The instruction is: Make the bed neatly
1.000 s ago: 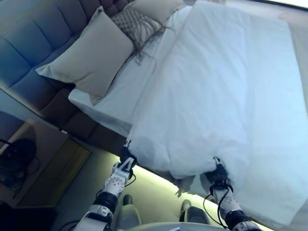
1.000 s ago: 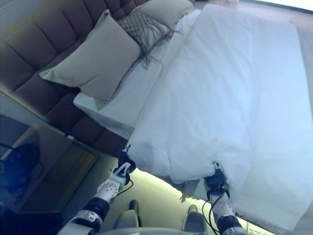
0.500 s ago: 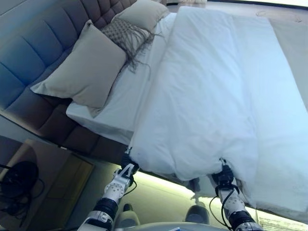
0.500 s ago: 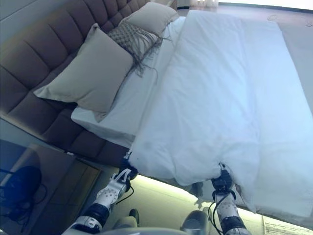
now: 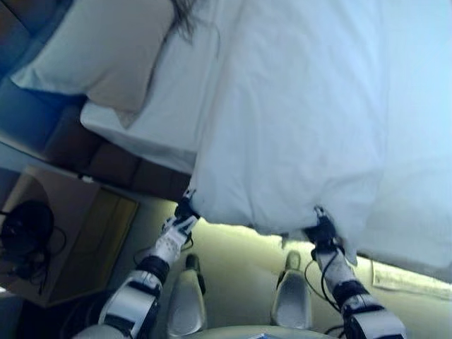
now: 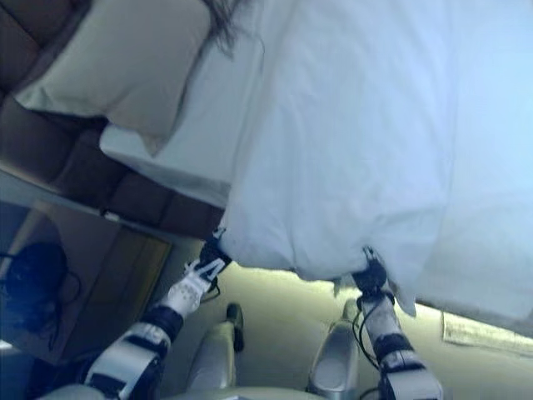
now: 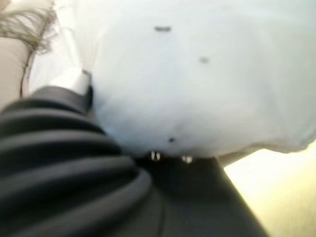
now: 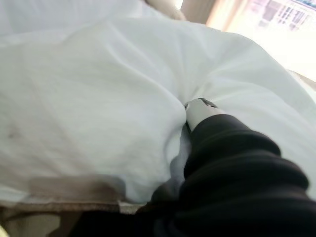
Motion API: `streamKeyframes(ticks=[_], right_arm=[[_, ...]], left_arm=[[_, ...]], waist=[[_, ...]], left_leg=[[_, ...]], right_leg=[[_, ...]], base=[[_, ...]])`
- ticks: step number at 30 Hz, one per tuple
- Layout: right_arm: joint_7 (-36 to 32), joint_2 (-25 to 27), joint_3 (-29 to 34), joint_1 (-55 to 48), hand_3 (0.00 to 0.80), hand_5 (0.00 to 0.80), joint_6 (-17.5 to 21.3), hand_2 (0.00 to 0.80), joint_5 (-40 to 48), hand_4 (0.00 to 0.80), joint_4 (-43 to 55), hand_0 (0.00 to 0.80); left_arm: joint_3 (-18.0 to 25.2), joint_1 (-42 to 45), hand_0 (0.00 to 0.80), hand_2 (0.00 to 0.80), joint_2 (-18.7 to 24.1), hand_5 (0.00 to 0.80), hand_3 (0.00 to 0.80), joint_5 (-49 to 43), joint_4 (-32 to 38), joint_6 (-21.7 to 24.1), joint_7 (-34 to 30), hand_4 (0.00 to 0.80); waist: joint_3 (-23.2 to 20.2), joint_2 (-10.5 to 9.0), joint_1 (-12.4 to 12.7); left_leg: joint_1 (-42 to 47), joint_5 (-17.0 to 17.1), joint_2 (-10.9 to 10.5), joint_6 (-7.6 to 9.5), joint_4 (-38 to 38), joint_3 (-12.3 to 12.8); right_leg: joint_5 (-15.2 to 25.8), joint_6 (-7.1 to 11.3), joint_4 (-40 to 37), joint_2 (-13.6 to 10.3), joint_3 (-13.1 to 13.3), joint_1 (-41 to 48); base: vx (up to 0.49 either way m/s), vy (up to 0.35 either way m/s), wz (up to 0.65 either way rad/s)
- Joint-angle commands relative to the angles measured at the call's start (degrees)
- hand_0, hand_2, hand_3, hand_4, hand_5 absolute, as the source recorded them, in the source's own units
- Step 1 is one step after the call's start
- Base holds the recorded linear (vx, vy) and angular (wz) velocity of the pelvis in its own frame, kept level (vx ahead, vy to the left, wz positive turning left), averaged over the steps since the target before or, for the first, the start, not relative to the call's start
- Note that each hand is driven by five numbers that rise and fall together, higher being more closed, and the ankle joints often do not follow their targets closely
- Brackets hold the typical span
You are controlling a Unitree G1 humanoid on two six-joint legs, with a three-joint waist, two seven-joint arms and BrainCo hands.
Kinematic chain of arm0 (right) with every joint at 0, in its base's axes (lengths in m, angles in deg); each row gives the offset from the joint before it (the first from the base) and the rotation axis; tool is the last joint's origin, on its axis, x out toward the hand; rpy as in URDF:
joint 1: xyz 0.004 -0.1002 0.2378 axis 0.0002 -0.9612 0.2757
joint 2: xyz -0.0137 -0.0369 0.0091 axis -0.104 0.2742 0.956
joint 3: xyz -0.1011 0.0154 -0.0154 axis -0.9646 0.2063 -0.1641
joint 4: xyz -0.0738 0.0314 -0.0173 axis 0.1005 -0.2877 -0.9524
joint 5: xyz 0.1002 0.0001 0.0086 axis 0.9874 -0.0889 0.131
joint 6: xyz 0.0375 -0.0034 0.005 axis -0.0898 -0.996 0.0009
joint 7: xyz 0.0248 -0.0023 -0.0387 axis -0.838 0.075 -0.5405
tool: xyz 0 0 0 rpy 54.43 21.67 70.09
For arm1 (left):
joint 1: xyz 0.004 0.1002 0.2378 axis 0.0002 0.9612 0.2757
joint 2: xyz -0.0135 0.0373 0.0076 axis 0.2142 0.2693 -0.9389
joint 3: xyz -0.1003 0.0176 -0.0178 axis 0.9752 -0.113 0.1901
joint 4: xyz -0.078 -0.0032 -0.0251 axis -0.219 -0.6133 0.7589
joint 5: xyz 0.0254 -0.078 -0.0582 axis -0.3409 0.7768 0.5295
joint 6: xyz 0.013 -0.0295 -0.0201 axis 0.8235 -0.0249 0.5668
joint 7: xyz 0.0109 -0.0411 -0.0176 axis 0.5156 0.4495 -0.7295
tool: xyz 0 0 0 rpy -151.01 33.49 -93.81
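The white duvet is spread over the bed, its near edge gripped at two spots: left hand and right hand both clenched on it. Next, probably, it'd be let go by both hands.

I'm looking down into a bedroom: a bed with a white duvet, a beige pillow against a padded headboard, and a wooden nightstand beside it carrying a dark object.
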Motion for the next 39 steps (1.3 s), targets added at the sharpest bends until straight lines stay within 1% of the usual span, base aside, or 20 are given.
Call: streamKeyframes(ticks=[1, 3, 6, 9, 11, 15, 19, 20, 23, 25, 27, 28, 29, 30, 32, 34, 36, 39], right_arm=[[0.4, 0.8, -1.7, -0.2, 0.800, 0.800, -1.5, 0.800, -3.3, 0.800, 0.1, 0.800], [0.2, 1.8, -0.5, 0.9, 0.800, 0.800, -2.3, 0.800, -5.0, 0.800, -2.7, 0.800], [-2.0, 2.6, 1.0, 2.2, 0.800, 0.800, -2.8, 0.800, -7.4, 0.800, -7.4, 0.800], [-2.2, 3.8, 1.8, 3.8, 0.800, 0.800, -3.3, 0.800, -9.7, 0.800, -11.0, 0.800], [-1.8, 4.2, 2.2, 4.6, 0.800, 0.800, -3.2, 0.800, -11.6, 0.800, -12.4, 0.800], [-0.7, 5.7, 3.9, 5.6, 0.800, 0.800, -5.4, 0.800, -11.3, 0.800, -14.4, 0.800], [-0.8, 6.0, 4.8, 5.5, 0.800, 0.800, -6.0, 0.800, -11.2, 0.800, -15.6, 0.800], [-0.7, 6.0, 4.8, 5.6, 0.800, 0.800, -6.1, 0.800, -10.8, 0.800, -15.4, 0.800], [1.6, 6.1, 5.8, 5.8, 0.800, 0.800, -7.4, 0.800, -3.6, 0.800, -14.0, 0.800], [1.8, 6.2, 6.9, 4.8, 0.800, 0.800, -7.7, 0.800, 0.7, 0.800, -14.6, 0.800], [2.3, 5.8, 7.9, 3.5, 0.800, 0.800, -7.9, 0.800, 2.5, 0.800, -15.2, 0.800], [3.0, 5.7, 8.4, 3.1, 0.574, 0.574, -8.1, 0.574, 3.3, 0.574, -15.4, 0.574], [3.7, 5.7, 9.2, 2.6, 0.339, 0.339, -8.7, 0.339, 4.3, 0.339, -15.9, 0.339], [4.9, 5.7, 10.0, 1.9, 0.000, 0.000, -9.4, 0.000, 6.0, 0.000, -16.3, 0.000], [6.3, 5.6, 10.9, 0.5, 0.000, 0.000, -9.9, 0.000, 8.1, 0.000, -17.0, 0.000], [6.1, 6.2, 11.9, -1.2, 0.000, 0.000, -10.6, 0.000, 7.7, 0.000, -17.5, 0.000], [5.0, 6.8, 12.5, -2.9, 0.000, 0.000, -11.0, 0.000, 7.2, 0.000, -17.9, 0.000], [1.9, 8.2, 14.0, -5.5, 0.000, 0.000, -11.5, 0.000, 7.0, 0.000, -18.8, 0.000]], left_arm=[[3.5, -0.7, 0.800, 0.800, 2.0, 0.800, 0.800, 2.5, -1.1, 5.2, -2.6, 0.800], [4.4, -1.1, 0.800, 0.800, 1.4, 0.800, 0.800, 2.7, -2.4, 5.9, -3.5, 0.800], [5.6, -2.2, 0.800, 0.800, 0.6, 0.800, 0.800, 2.7, -4.4, 8.2, -5.4, 0.800], [6.5, -4.2, 0.800, 0.800, 1.4, 0.800, 0.800, 1.5, -5.2, 9.4, -7.6, 0.800], [6.1, -5.0, 0.800, 0.800, 1.7, 0.800, 0.800, 0.3, -4.5, 10.3, -8.5, 0.800], [4.7, -4.9, 0.800, 0.800, 1.7, 0.800, 0.800, -0.9, -2.5, 11.6, -7.8, 0.800], [5.3, -5.3, 0.800, 0.800, 1.7, 0.800, 0.800, -0.8, -4.1, 11.3, -6.8, 0.800], [5.5, -5.4, 0.800, 0.800, 1.7, 0.800, 0.800, -1.0, -4.6, 11.3, -6.7, 0.800], [6.0, -5.2, 0.800, 0.800, 1.5, 0.800, 0.800, -2.5, -6.6, 12.2, -7.0, 0.800], [6.1, -4.7, 0.800, 0.800, 1.3, 0.800, 0.800, -2.5, -7.0, 13.0, -7.2, 0.800], [6.5, -4.2, 0.800, 0.800, 1.5, 0.800, 0.800, -2.3, -7.0, 12.4, -6.6, 0.800], [6.7, -3.9, 0.762, 0.762, 1.6, 0.762, 0.762, -2.2, -7.1, 11.8, -5.8, 0.762], [6.8, -3.5, 0.179, 0.179, 1.4, 0.179, 0.179, -2.6, -7.5, 11.4, -5.0, 0.179], [6.7, -3.0, 0.000, 0.000, 1.2, 0.000, 0.000, -3.6, -8.0, 10.7, -3.8, 0.000], [6.9, -2.3, 0.000, 0.000, 1.2, 0.000, 0.000, -4.5, -9.2, 10.3, -2.2, 0.000], [8.0, -2.2, 0.000, 0.000, 2.4, 0.000, 0.000, -4.4, -10.4, 9.7, -1.9, 0.000], [9.2, -1.8, 0.000, 0.000, 3.7, 0.000, 0.000, -3.5, -11.2, 9.2, -2.0, 0.000], [11.0, 0.0, 0.000, 0.000, 5.5, 0.000, 0.000, -2.4, -11.9, 9.1, -2.2, 0.000]], waist=[[2.2, -0.12, 0.5], [3.3, 0.09, 0.4], [5.3, -0.13, 0.0], [7.2, -0.23, -0.5], [8.3, -0.17, -0.8], [10.0, 0.69, -1.1], [10.0, 1.30, -1.3], [10.0, 1.28, -1.3], [10.0, 1.01, -1.5], [10.0, 0.57, -1.5], [10.0, 0.07, -1.5], [10.0, -0.12, -1.5], [10.0, -0.32, -1.5], [10.0, -0.51, -1.5], [10.0, -0.95, -1.7], [10.0, -1.50, -2.0], [10.0, -1.75, -2.2], [10.0, -1.61, -2.2]], left_leg=[[-1.1, 10.4, -1.4, 0.61, -7.9, -0.2], [-2.4, 10.9, -1.8, 0.74, -8.3, 0.4], [-5.6, 11.3, -2.4, 0.70, -7.6, 0.9], [-8.5, 11.2, -2.5, 0.71, -6.9, 1.5], [-10.2, 11.2, -2.4, 0.75, -6.5, 1.8], [-12.8, 10.9, -2.6, 0.59, -5.3, 2.1], [-16.0, 10.5, -2.7, 0.51, -4.0, 2.0], [-16.6, 10.4, -2.7, 0.49, -3.9, 2.0], [-19.7, 10.5, -2.6, 0.28, -3.2, 1.8], [-21.7, 10.2, -2.6, 0.45, -2.7, 1.6], [-23.0, 10.0, -2.3, 0.55, -2.3, 1.6], [-23.4, 10.0, -2.1, 0.57, -2.1, 1.6], [-23.8, 9.9, -2.1, 0.56, -2.1, 1.6], [-23.9, 9.9, -2.0, 0.68, -2.2, 1.7], [-23.7, 10.0, -1.8, 0.82, -2.4, 1.9], [-23.0, 10.1, -1.4, 0.83, -2.7, 2.1], [-22.1, 10.1, -1.0, 0.82, -3.0, 2.4], [-19.8, 10.3, -0.6, 0.77, -3.9, 2.9]], right_leg=[[5.1, 0.54, -1.2, 0.8, 1.7, -2.0], [5.4, 0.57, -1.3, 0.6, 2.0, -3.5], [5.7, 0.57, -1.1, 0.8, 3.0, -6.8], [6.1, 0.49, -1.4, 0.9, 3.9, -9.8], [6.7, 0.40, -2.0, 1.0, 4.3, -11.5], [7.5, 0.37, -2.6, 0.5, 4.9, -14.2], [8.4, 0.28, -3.4, -0.8, 5.9, -17.0], [8.6, 0.30, -3.6, -1.0, 5.9, -17.6], [8.8, 0.36, -3.8, -1.0, 6.3, -20.3], [8.7, 0.07, -4.0, -0.6, 6.5, -21.9], [8.6, 0.12, -3.9, -0.3, 6.4, -22.9], [8.5, 0.25, -3.9, -0.2, 6.2, -23.2], [8.5, 0.39, -4.1, -0.3, 5.9, -23.4], [8.7, 0.46, -4.3, -0.3, 5.6, -23.5], [9.1, 0.49, -4.9, -0.2, 5.4, -23.0], [9.1, 0.48, -5.3, -0.1, 5.2, -22.2], [9.0, 0.40, -5.3, 0.0, 5.1, -21.3], [8.6, 0.52, -5.6, -0.1, 4.7, -19.2]], base=[[-0.095, 0.174, -0.13], [-0.099, 0.161, -0.08], [-0.118, 0.154, -0.02], [-0.088, 0.120, -0.13], [-0.070, 0.122, -0.12], [-0.031, 0.149, -0.04], [-0.007, 0.083, -0.01], [-0.020, 0.072, -0.05], [-0.037, 0.069, -0.08], [-0.021, -0.006, -0.07], [-0.006, -0.019, -0.02], [0.000, 0.000, 0.00], [0.000, 0.000, 0.00], [0.000, 0.000, 0.00], [0.000, 0.000, 0.00], [0.000, 0.000, 0.00], [0.000, 0.000, 0.00], [0.000, 0.001, -0.04]])
